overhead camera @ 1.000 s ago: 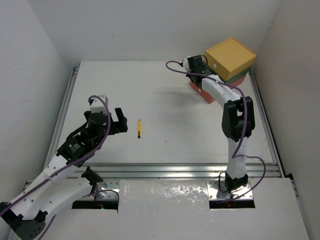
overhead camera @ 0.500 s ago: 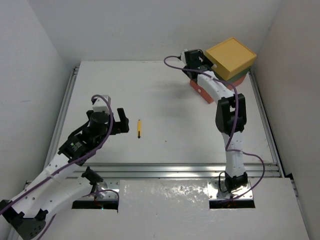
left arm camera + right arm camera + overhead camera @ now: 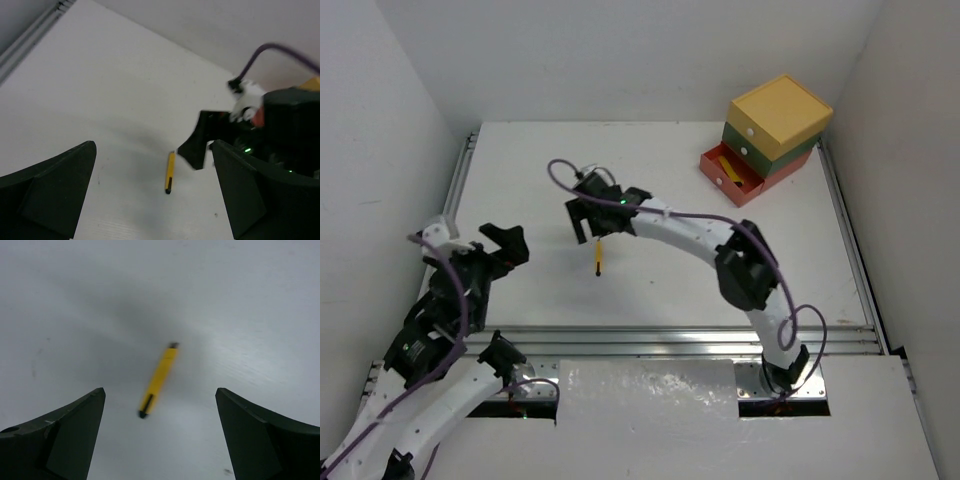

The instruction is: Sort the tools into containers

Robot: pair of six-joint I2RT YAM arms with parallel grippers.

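Note:
A flat yellow cutter [image 3: 598, 257] lies alone on the white table, also in the left wrist view [image 3: 170, 173] and the right wrist view [image 3: 158, 380]. My right gripper [image 3: 592, 232] hovers just behind and above it, open, with the cutter showing between its empty fingers [image 3: 160, 405]. My left gripper [image 3: 470, 246] is open and empty to the left of the cutter, well apart from it [image 3: 155, 165]. The containers stand stacked at the far right: yellow [image 3: 780, 112] on top, green [image 3: 767, 150] below, and the red-orange drawer [image 3: 752, 187] pulled out with a yellow tool inside.
The right arm [image 3: 690, 235] stretches across the middle of the table from its base at the near right. An aluminium rail [image 3: 670, 340] runs along the near edge. White walls close in on the left, back and right.
The right arm swung from the drawers leftward to above the cutter, and its jaws opened. The left arm drew back left and nearer, away from the cutter.

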